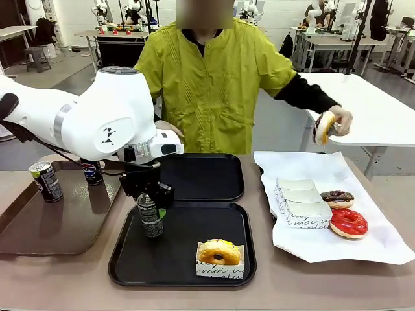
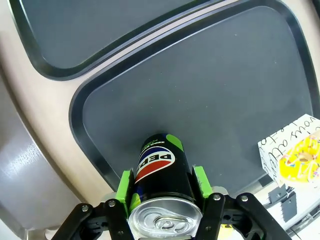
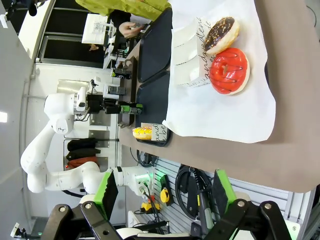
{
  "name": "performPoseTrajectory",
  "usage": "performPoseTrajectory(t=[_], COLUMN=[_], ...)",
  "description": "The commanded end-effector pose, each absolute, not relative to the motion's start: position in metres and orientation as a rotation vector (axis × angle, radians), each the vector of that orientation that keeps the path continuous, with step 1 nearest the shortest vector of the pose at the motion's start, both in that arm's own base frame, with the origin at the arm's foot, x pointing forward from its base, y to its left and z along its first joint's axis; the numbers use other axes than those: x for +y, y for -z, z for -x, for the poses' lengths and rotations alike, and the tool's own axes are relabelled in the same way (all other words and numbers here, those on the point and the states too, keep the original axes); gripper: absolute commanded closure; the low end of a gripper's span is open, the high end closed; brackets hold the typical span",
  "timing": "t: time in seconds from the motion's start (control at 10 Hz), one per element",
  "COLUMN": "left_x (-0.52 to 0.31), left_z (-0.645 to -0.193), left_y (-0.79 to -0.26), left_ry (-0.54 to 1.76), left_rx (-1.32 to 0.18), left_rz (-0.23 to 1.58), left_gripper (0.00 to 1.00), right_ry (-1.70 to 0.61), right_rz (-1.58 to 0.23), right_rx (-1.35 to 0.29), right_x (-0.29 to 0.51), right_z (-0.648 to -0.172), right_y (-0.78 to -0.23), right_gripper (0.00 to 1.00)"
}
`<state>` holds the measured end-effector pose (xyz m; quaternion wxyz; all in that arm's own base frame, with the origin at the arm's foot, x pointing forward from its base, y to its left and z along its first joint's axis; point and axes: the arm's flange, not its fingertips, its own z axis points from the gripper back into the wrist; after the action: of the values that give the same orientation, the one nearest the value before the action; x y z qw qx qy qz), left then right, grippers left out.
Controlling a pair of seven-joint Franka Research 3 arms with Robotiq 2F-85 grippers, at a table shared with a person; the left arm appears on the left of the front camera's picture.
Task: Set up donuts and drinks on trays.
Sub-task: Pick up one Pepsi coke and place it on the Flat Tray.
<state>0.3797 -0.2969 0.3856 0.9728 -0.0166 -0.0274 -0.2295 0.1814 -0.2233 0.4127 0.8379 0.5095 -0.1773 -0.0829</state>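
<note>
**At the near tray's left corner: can in the grip, ready to go down**

Far left, spotting two spare cans (image 1: pixel 47 181) on the brown tray (image 1: pixel 39 227). Sliding right and finding the left gripper (image 1: pixel 150 208) closed narrow on a can (image 2: pixel 160 165), green pads pressed to both sides, silver top toward the wrist. Reading the long axis as upright, in line with the fingers, base aimed straight down at the back-left part of the near tray (image 1: pixel 181 269). Can't tell whether touching the tray floor or hanging just above. Probably calls for a short straight drop, then a release.

Further right on the same tray, noting a boxed donut (image 1: pixel 219 258) at the front-right corner, well apart from the can. Behind, passing the far tray (image 1: pixel 201 175). Right again, on the paper (image 1: pixel 324 249): boxes (image 1: pixel 301 202), a chocolate donut (image 1: pixel 337 197), a red donut (image 1: pixel 348 222). Beyond, catching a person's hand (image 1: pixel 340 120) holding another donut (image 1: pixel 323 127) aloft. Ending at the right gripper (image 3: pixel 165 192): spread wide, holding nothing, well apart from the trays. Left arm far nearer, then.
</note>
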Motion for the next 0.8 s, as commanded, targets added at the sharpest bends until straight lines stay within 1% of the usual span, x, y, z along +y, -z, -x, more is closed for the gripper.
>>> performPoseTrajectory(t=[0.0,0.1,0.2,0.5,0.6,0.7], left_x=[-0.299,-0.299,-0.3,-0.299,-0.299,-0.297], left_z=[-0.385,-0.386,-0.384,-0.378,-0.37,-0.36], left_y=[-0.38,-0.377,-0.376,-0.398,-0.409,-0.423], left_ry=[0.439,0.442,0.438,0.433,0.431,0.426], left_rx=[-0.064,-0.057,-0.049,-0.061,-0.069,-0.084], left_rz=[0.023,0.018,0.016,0.03,0.027,0.016], left_gripper=[0.41,0.41,0.0,0.0,0.1,0.01], right_ry=[0.164,0.164,0.164,0.164,0.164,0.164], right_rz=[-1.094,-1.094,-1.094,-1.094,-1.094,-1.094], right_rx=[-0.392,-0.392,-0.392,-0.392,-0.392,-0.392], right_x=[-0.223,-0.223,-0.223,-0.223,-0.223,-0.223], right_z=[-0.181,-0.181,-0.181,-0.181,-0.181,-0.181], right_y=[-0.412,-0.412,-0.412,-0.412,-0.412,-0.412], right_gripper=[0.0,0.0,0.0,0.0,0.0,0.0])
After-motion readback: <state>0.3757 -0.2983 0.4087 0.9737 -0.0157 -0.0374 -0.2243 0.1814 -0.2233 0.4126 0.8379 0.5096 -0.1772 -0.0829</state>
